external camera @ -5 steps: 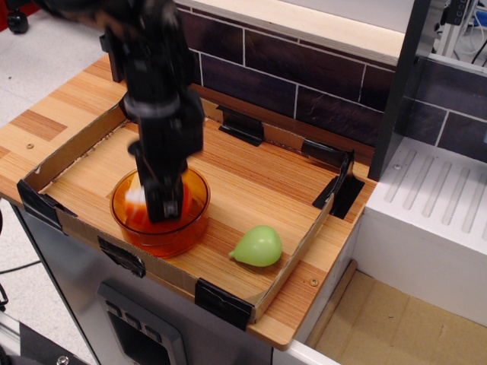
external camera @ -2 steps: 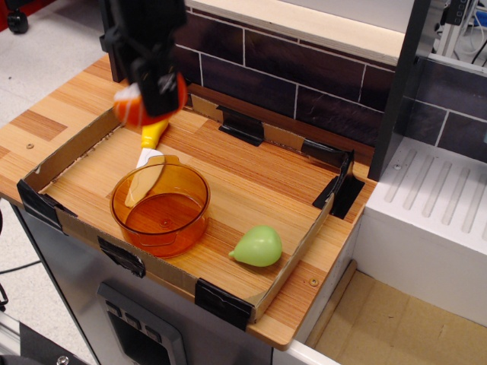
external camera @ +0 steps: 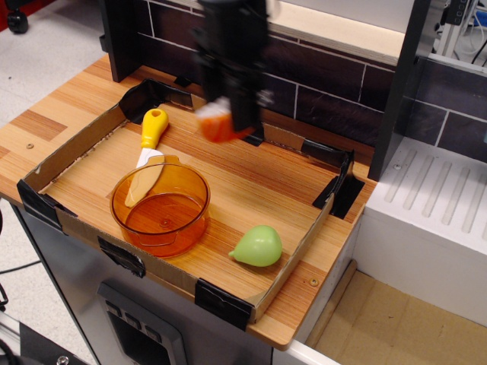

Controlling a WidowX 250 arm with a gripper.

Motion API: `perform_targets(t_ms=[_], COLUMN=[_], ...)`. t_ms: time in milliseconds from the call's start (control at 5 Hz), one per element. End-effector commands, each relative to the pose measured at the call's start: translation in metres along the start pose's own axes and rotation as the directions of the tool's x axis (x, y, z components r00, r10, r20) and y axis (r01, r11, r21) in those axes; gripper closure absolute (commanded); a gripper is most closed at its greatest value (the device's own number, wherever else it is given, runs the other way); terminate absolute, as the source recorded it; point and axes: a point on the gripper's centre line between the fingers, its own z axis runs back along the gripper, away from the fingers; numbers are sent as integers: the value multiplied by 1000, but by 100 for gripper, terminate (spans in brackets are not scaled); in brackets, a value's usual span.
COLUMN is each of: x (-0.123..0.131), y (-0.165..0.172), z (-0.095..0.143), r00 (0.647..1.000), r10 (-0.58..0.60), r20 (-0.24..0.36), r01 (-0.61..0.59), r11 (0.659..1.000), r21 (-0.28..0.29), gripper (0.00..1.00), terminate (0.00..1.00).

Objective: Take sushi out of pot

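Note:
My gripper is shut on the orange sushi, which shows a white rice side at its upper left. It hangs in the air above the back middle of the wooden tray, to the right of and beyond the pot. The translucent orange pot stands at the tray's front left with nothing inside it. The arm is blurred by motion.
A yellow-handled toy knife lies behind the pot, its blade at the pot's rim. A pale green pear-shaped toy lies at the front right. Cardboard walls ring the tray. A dark tiled wall stands behind, a white rack to the right.
The gripper lifted the sushi out of the pot, rose up at the left, then carried it rightward to the back middle of the tray. The pot now holds nothing.

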Motion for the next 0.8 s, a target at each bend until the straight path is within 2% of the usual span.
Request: perform_targets(t_ms=[0, 400, 600], x=[13, 18, 20], y=[-1, -12, -16], z=[-26, -37, -42], r00=[996, 991, 993], r10=[93, 119, 117], r20=[5, 53, 31], r01=[-93, -116, -115], r11=[994, 992, 991], r21=[-64, -54, -62], gripper=[100, 100, 100], terminate=[0, 0, 0])
